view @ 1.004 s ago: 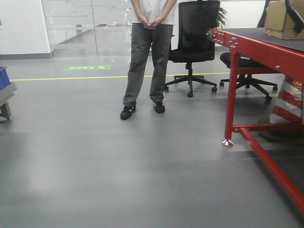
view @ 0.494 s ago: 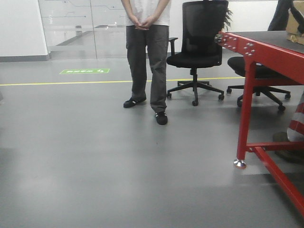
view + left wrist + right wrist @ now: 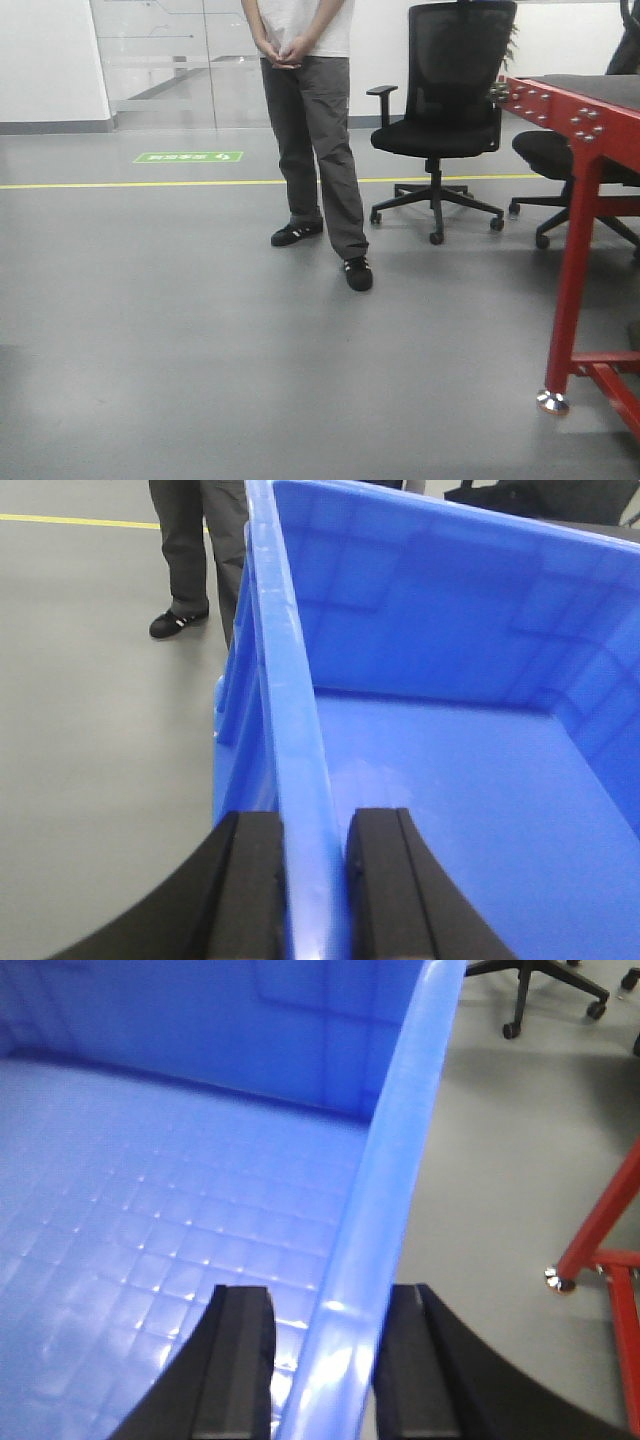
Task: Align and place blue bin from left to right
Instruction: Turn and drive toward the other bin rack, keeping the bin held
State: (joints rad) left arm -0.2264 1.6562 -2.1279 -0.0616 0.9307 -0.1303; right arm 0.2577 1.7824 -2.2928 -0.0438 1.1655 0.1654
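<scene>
Two grippers hold the blue plastic bin (image 3: 460, 780): left gripper (image 3: 314, 832) clenched on its left wall rim, right gripper (image 3: 325, 1305) clenched on the right rim. Both rims run straight ahead from the jaws. Bin hangs between the arms above grey floor (image 3: 180, 380). Red metal table (image 3: 585, 120) lies rightward, standing person (image 3: 312, 120) ahead.

From where I stand, only the robot's tips show. The left pincer (image 3: 315, 825) has two matte black fingers (image 3: 250, 880), flat on their inner faces and flaring outward in a curve. The right pincer (image 3: 328, 1300) matches it: black and blocky, with squared tops and faint lengthwise seams.
</scene>
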